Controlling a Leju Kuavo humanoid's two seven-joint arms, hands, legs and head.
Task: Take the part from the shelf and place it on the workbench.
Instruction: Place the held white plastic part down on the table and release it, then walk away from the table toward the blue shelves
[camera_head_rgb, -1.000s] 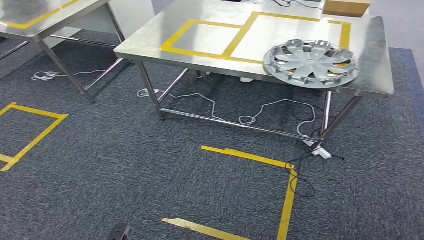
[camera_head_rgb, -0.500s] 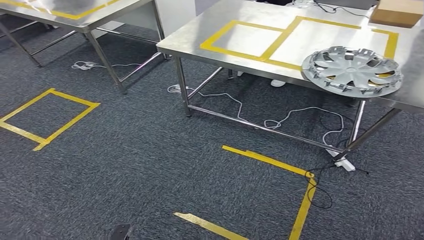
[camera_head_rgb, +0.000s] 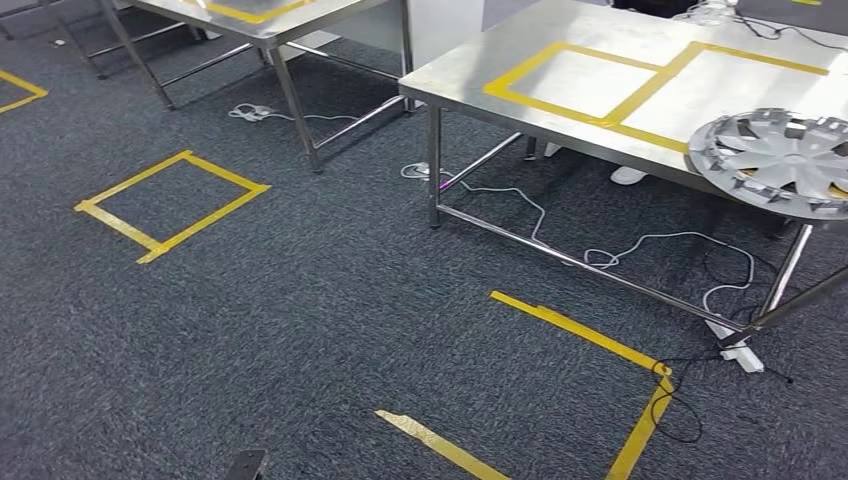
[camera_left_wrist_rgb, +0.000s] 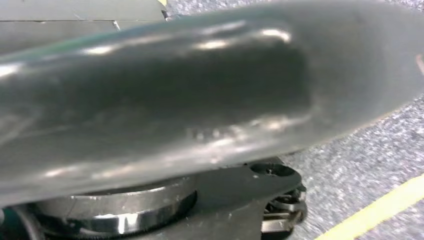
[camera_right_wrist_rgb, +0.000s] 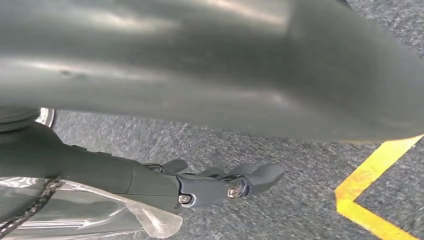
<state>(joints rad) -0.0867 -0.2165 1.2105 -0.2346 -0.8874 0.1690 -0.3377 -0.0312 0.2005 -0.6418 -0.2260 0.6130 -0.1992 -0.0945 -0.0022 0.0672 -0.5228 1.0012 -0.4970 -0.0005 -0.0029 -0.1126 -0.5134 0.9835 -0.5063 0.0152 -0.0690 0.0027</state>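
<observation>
A silver wheel cover (camera_head_rgb: 780, 150) lies flat on the steel workbench (camera_head_rgb: 470, 70), near its front right corner and partly over a yellow tape frame. In the right wrist view my right hand (camera_right_wrist_rgb: 220, 185) hangs over the grey carpet with its fingers stretched out and nothing in them. In the left wrist view small dark parts of my left hand (camera_left_wrist_rgb: 280, 220) show beside the carpet, too little to tell how the fingers lie.
A second steel table (camera_head_rgb: 270, 15) stands at the far left. Yellow tape squares (camera_head_rgb: 170, 205) and a tape corner (camera_head_rgb: 600, 345) mark the carpet. White cables and a power strip (camera_head_rgb: 745, 357) lie under the workbench. A person's white shoe (camera_head_rgb: 628, 175) shows behind it.
The whole picture has slid to the right, so my view has turned left. The wheel cover keeps its place on the workbench.
</observation>
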